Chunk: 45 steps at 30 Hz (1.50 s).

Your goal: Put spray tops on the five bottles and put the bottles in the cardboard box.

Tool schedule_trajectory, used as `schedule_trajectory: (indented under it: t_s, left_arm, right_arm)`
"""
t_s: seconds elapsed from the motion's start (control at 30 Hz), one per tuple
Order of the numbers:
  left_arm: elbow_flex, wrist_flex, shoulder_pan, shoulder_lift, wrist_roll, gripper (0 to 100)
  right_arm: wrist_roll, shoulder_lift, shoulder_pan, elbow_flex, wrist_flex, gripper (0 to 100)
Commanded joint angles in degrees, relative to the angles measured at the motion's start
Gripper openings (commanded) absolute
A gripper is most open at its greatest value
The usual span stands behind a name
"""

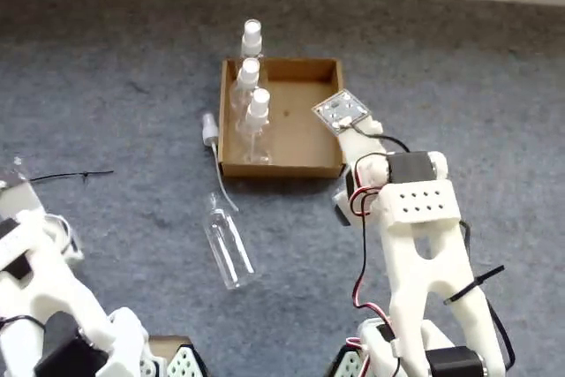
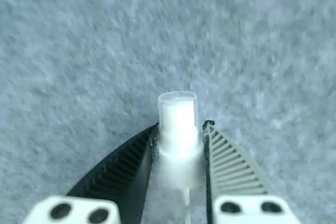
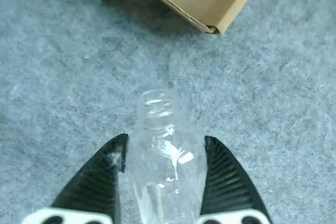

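Observation:
The cardboard box (image 1: pixel 300 143) lies at the table's middle, with two capped bottles (image 1: pixel 257 116) at its left side. A third capped bottle (image 1: pixel 252 39) stands in the box's back left corner. An uncapped clear bottle (image 1: pixel 228 243) lies on the carpet in front of the box, and a loose spray top (image 1: pixel 210 130) with its tube lies by the box's left wall. My left gripper (image 2: pixel 180 127), at the table's left edge, is shut on a white spray top (image 2: pixel 178 129). My right gripper (image 3: pixel 165 148) is shut on an open-necked clear bottle (image 3: pixel 164 156), just short of the box corner (image 3: pixel 212 3).
Grey carpet covers the table. A black cable tie (image 1: pixel 75 175) lies at the left near the left arm (image 1: pixel 35 289). The right arm (image 1: pixel 419 227) stands over the carpet at the box's near right corner.

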Motion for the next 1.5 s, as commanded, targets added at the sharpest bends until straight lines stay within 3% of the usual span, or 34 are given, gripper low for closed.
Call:
schedule_trajectory:
  t_s: [0.0, 0.27, 0.53, 0.67, 0.83, 0.9, 1.0, 1.13, 1.27, 1.47]
  left_arm:
    - [-9.89, -0.97, 8.40, -0.13, -0.18, 8]
    - [-20.18, 0.70, 18.07, 0.04, -0.18, 8]
    - [-38.90, 16.70, 26.86, 12.88, -7.74, 8]
    - [-51.65, 20.04, 28.53, 18.07, -5.89, 8]
    - [-63.34, 23.74, 33.27, 13.05, -1.76, 8]
    - [-66.33, 24.44, 36.26, 9.71, 1.23, 8]
    - [-68.53, 24.00, 41.01, 4.18, 6.59, 8]
    - [-68.88, 23.12, 49.01, -3.12, 11.34, 8]
    - [-68.53, 16.53, 57.19, -8.40, 14.24, 8]
    - [-68.44, 10.29, 65.19, -10.42, 14.77, 8]
  right_arm:
    - [-0.53, -1.89, -1.98, -1.01, 0.40, 0.5]
    - [-7.56, -6.37, -3.47, -1.19, 0.22, 0.5]
    - [-14.68, -22.81, -12.88, 2.51, -6.81, 0.5]
    - [-15.38, -22.73, -16.04, 5.14, -11.30, 0.5]
    - [-15.74, -22.20, -16.48, 9.01, -20.09, 0.5]
    - [-19.43, -22.99, -16.48, 10.33, -23.69, 0.5]
    - [-24.44, -25.54, -16.48, 12.62, -28.62, 0.5]
    - [-25.41, -30.02, -17.71, 18.86, -33.98, 0.5]
    - [-25.41, -35.91, -22.20, 26.59, -34.24, 0.5]
    - [-24.44, -51.91, -22.55, 36.97, -41.71, 0.5]
